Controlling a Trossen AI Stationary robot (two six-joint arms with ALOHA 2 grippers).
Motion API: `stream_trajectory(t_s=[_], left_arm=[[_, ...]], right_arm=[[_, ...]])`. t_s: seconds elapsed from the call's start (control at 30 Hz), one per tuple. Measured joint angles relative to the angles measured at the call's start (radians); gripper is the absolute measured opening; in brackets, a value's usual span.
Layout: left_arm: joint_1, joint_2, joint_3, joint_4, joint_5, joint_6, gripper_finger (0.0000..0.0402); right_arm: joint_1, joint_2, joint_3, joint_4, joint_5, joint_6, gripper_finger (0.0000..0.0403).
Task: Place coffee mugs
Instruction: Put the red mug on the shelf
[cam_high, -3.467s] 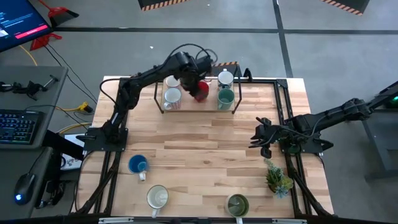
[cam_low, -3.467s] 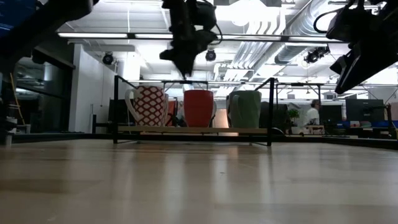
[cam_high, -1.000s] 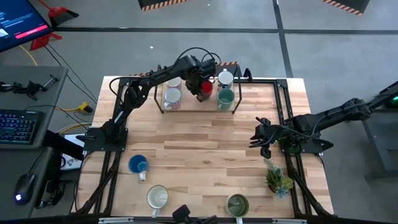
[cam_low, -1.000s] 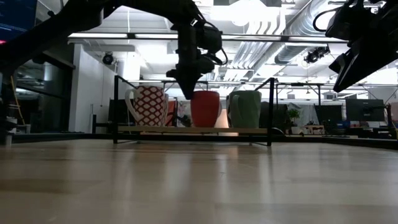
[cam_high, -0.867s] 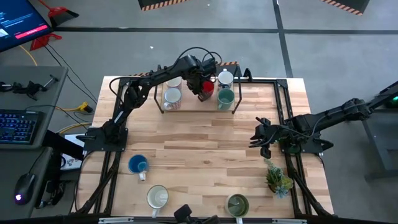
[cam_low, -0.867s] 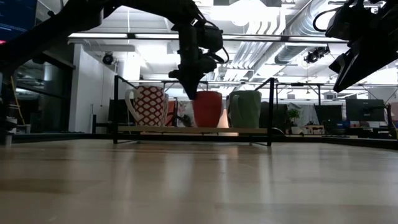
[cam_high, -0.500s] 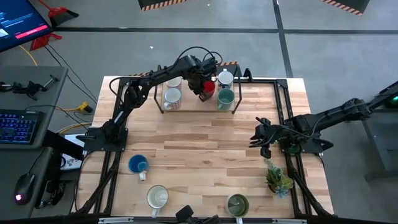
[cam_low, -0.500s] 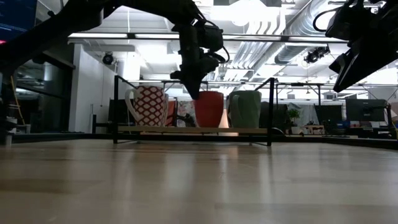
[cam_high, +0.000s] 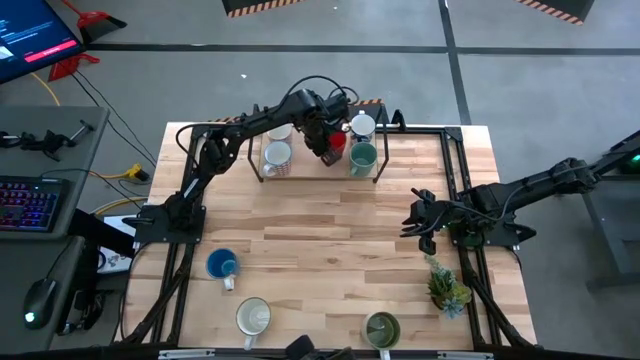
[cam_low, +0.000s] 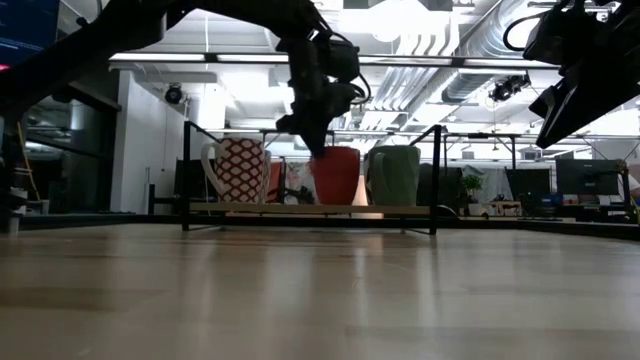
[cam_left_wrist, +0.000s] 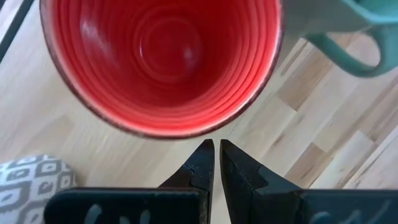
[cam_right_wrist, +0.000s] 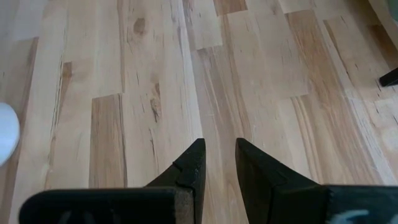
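Spiky potted plant (cam_high: 446, 286); keyboard (cam_high: 27, 203), perhaps a mouse (cam_high: 38, 300).

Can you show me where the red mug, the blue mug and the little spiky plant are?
Red ceramic mug (cam_left_wrist: 163, 57), left wrist view: its inner bottom.
Blue ceramic mug (cam_high: 221, 265), high view: its open inside.
Small spiky green potted plant (cam_high: 446, 287), high view: its leaves.

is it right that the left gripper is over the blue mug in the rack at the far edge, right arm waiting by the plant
Not quite: the mug under the left gripper is the red mug, as the left wrist view shows. The rest holds: it sits in the rack, with the right gripper near the plant.
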Motion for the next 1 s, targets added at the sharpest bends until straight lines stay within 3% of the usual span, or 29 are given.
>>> stream_trajectory(t_s=[1.0], left_arm=[[0.005, 0.0, 0.0, 0.107, -0.05, 0.018, 0.0014]], right_arm=[[0.0, 0.0, 0.0, 0.0, -0.019, 0.002, 0.0066]])
